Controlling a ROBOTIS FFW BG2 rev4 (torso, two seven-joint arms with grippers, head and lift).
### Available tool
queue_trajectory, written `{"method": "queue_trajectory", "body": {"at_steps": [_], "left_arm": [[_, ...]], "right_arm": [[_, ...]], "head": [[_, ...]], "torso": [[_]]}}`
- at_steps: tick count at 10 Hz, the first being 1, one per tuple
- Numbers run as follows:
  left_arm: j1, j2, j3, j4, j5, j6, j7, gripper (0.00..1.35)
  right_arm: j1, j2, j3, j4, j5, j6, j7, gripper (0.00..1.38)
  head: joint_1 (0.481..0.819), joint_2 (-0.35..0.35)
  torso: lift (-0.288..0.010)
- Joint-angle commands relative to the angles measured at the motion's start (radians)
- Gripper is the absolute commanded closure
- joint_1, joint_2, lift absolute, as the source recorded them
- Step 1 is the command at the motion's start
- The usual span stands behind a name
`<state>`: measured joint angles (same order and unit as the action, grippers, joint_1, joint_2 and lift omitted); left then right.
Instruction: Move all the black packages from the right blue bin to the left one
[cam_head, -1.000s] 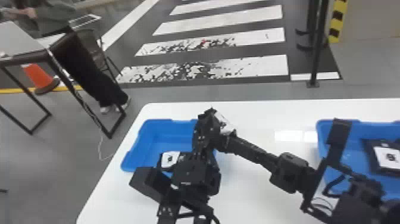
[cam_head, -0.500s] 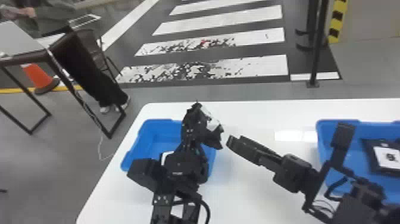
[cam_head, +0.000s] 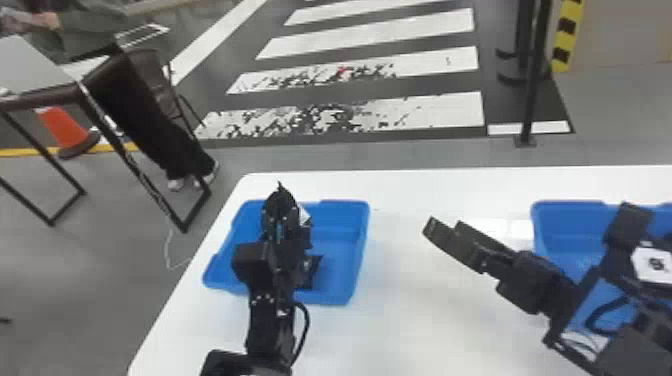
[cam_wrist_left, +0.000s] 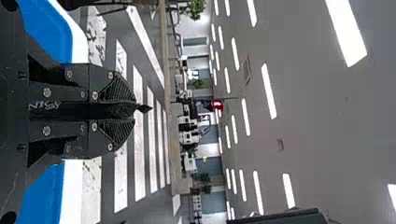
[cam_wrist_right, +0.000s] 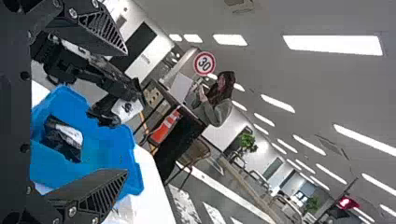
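While one black package sits in the left blue bin by the counter's left edge, another black package lies in the right blue bin. Our right hand hangs wide between them; near the far left corner, our left hand grips a third black package above its bin.

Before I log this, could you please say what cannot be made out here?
- Head view: right bin, cut off by the edge, partly behind right arm.
- Head view: package in the left bin, largely behind the left arm.
- Left wrist view: held package, largely hidden by left claw.
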<state>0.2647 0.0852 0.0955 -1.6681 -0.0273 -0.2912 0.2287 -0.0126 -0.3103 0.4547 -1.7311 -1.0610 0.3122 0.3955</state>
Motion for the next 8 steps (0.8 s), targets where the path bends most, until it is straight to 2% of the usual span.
{"method": "queue_trajectory", "body": {"at_steps": [1, 2, 3, 5, 7, 8], "left_arm": [[0.015, 0.001, -0.022, 0.000, 0.043, -0.116, 0.000, 0.22], [0.032, -0.001, -0.044, -0.024, 0.059, -0.192, 0.000, 0.04], [0.071, 0.002, -0.064, -0.103, 0.061, -0.190, -0.002, 0.12], [0.179, 0.004, -0.078, -0.267, 0.111, -0.136, -0.028, 0.11], [0.287, 0.002, -0.080, -0.441, 0.137, 0.046, -0.080, 0.11], [0.317, -0.002, -0.080, -0.473, 0.139, 0.092, -0.107, 0.11]], "right_arm": [[0.052, 0.017, -0.156, -0.072, 0.190, 0.083, -0.010, 0.14], [0.121, 0.030, -0.253, -0.187, 0.281, 0.171, -0.078, 0.14], [0.204, 0.042, -0.321, -0.315, 0.353, 0.220, -0.188, 0.14], [0.292, 0.054, -0.371, -0.442, 0.403, 0.277, -0.403, 0.14], [0.287, 0.065, -0.403, -0.437, 0.475, 0.382, -0.540, 0.13], [0.246, 0.073, -0.431, -0.371, 0.517, 0.419, -0.549, 0.12]], "head": [[0.695, 0.350], [0.695, 0.350], [0.695, 0.350], [0.695, 0.252], [0.695, 0.195], [0.695, 0.155]], "torso": [[-0.132], [-0.132], [-0.132], [-0.132], [-0.132], [-0.132]]}}
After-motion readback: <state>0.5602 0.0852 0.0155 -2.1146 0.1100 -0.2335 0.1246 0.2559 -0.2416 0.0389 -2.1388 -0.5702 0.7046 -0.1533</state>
